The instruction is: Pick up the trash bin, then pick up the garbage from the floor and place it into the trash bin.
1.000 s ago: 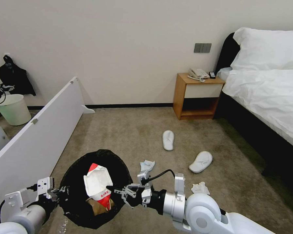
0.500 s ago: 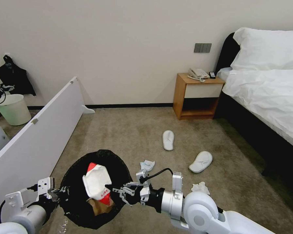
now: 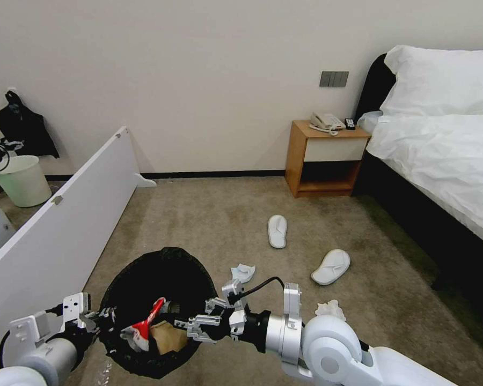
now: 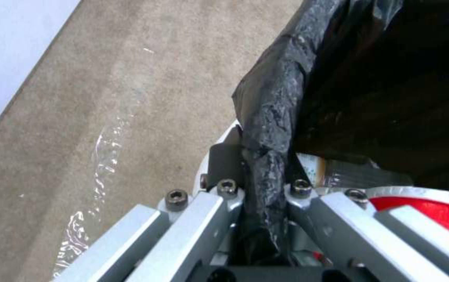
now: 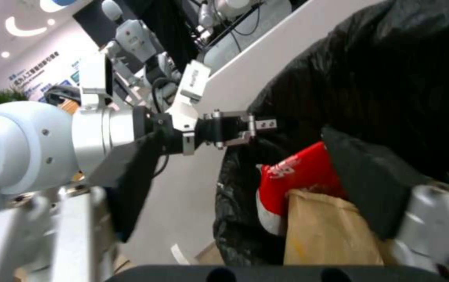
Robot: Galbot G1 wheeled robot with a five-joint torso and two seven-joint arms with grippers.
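Two slippers (image 3: 277,231) lie on the carpet in the head view. Close up, the left gripper (image 4: 263,188) pinches the trash bin (image 4: 271,102) rim; the right gripper (image 3: 178,323) gapes empty above the wrapper (image 5: 300,172).

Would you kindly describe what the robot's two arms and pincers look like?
Both arms have glossy white rounded shells with silver cylindrical wrists. The left pincer and right pincer are grey metal linkages with bolt heads and black pads. A black cable loops over the right wrist.
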